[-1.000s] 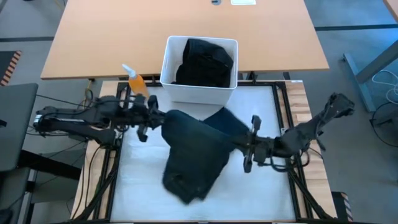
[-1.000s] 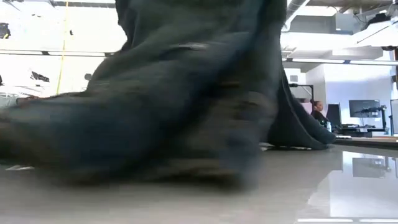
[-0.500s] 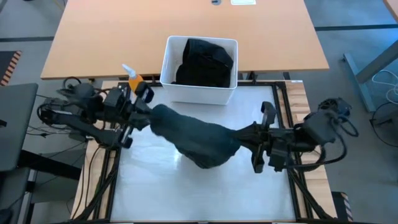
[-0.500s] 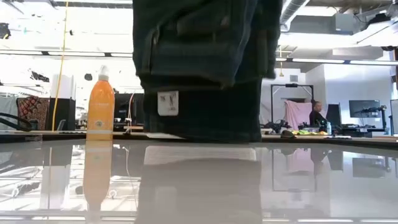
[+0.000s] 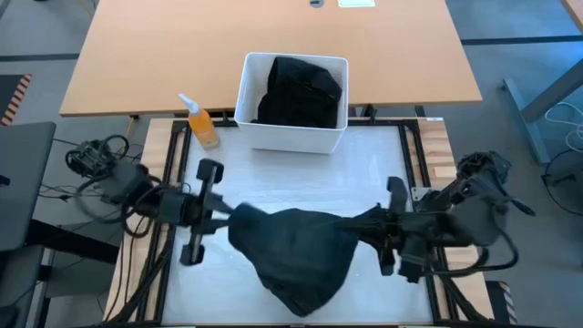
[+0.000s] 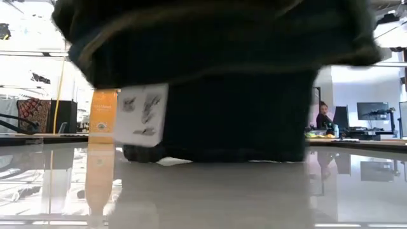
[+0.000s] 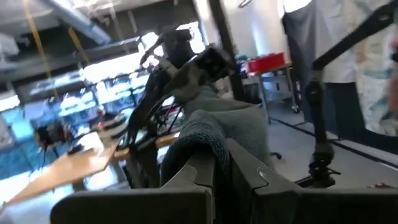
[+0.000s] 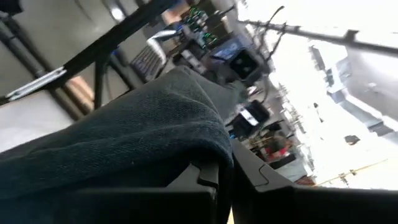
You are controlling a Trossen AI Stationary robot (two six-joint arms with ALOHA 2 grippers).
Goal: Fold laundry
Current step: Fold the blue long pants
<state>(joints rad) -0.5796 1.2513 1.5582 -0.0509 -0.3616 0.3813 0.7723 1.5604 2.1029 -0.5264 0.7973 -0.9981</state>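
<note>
We see dark trousers [image 5: 296, 255] hanging bunched over the white table [image 5: 301, 173], with a white tag showing. Our left gripper [image 5: 221, 215] and right gripper [image 5: 372, 228] each pinch one end.

White table [image 5: 383, 173], white bin [image 5: 291, 128], orange spray bottle [image 5: 202, 126], trousers' hem [image 6: 216, 152] touching

The trousers [image 5: 296, 251] hang between the left gripper [image 5: 221, 217] and right gripper [image 5: 369, 230], above the table [image 5: 364, 164]; behind stands the bin [image 5: 291, 132] holding clothing [image 5: 299, 91], spray bottle [image 5: 200, 120] at its left
</note>
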